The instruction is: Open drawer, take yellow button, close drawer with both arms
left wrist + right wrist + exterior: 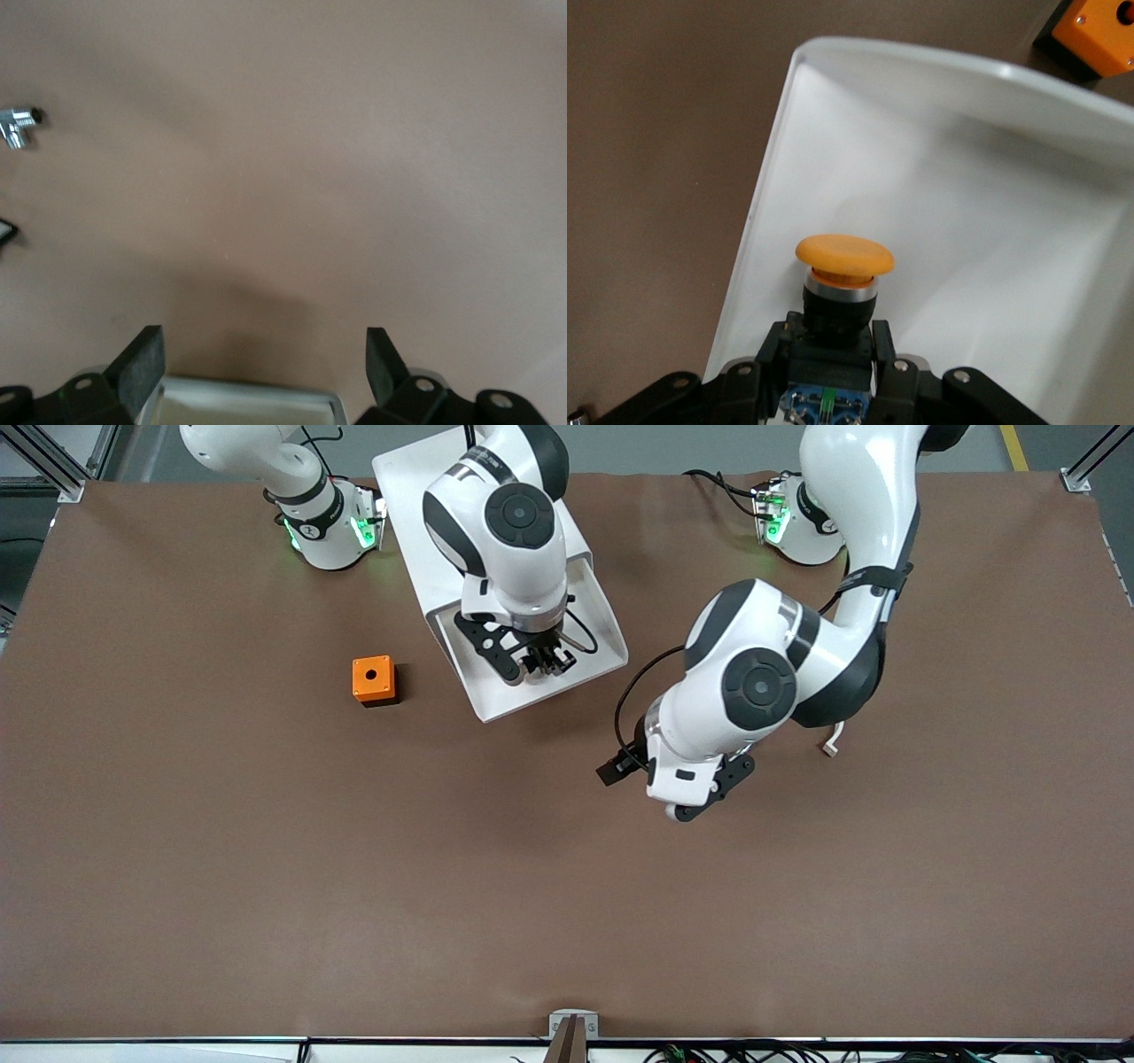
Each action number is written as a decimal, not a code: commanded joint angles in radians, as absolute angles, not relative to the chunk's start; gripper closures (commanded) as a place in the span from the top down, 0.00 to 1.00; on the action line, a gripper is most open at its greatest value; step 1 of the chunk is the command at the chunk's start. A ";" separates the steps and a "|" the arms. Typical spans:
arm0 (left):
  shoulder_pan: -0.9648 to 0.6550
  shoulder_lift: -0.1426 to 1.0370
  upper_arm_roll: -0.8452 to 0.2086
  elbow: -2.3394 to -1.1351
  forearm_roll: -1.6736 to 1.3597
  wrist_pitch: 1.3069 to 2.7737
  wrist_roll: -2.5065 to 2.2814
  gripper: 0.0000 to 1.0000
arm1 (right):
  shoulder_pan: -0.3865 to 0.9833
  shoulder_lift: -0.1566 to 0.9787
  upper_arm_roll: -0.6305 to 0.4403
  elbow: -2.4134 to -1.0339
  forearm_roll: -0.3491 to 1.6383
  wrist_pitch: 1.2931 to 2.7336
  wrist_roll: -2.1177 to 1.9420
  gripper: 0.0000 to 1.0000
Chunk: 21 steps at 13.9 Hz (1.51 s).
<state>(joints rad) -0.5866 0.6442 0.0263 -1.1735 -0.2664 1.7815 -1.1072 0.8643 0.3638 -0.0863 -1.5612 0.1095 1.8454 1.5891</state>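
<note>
The white drawer (pixel 496 710) stands pulled out of its white cabinet (pixel 412 487) toward the front camera. My right gripper (pixel 542 661) is over the open drawer, shut on the button. In the right wrist view the button (pixel 843 255) shows its round orange cap and dark body, clamped between the right gripper's (pixel 831 335) fingers above the drawer's white floor (pixel 939 195). My left gripper (pixel 700 802) hangs over bare table beside the drawer, toward the left arm's end. In the left wrist view the left gripper (pixel 261 343) is open and empty.
An orange box with a round hole (pixel 373 678) sits on the table beside the drawer toward the right arm's end, also in the right wrist view (pixel 1099 35). A small pale metal part (pixel 831 744) lies under the left arm, also in the left wrist view (pixel 16 124).
</note>
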 commanded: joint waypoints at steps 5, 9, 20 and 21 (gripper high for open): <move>-0.672 0.647 0.034 -1.210 -0.152 1.809 -1.210 1.00 | 0.579 0.313 -0.086 -1.468 0.164 1.588 1.068 0.01; -0.704 0.647 0.034 -1.210 -0.149 1.810 -1.212 1.00 | 0.396 0.319 -0.087 -1.502 0.080 1.595 0.742 0.00; -0.813 0.670 0.034 -1.212 -0.124 1.819 -1.209 1.00 | -0.113 0.507 -0.086 -1.798 0.003 2.297 -0.156 0.00; -0.825 0.670 0.035 -1.212 -0.121 1.819 -1.207 1.00 | -0.133 0.531 -0.086 -1.796 0.005 2.324 -0.197 0.00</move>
<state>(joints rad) -0.7977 0.6732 0.0256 -1.2079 -0.1489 1.8060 -1.1985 -0.0849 0.4892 -0.1110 -1.8119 0.0144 2.2787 -0.1122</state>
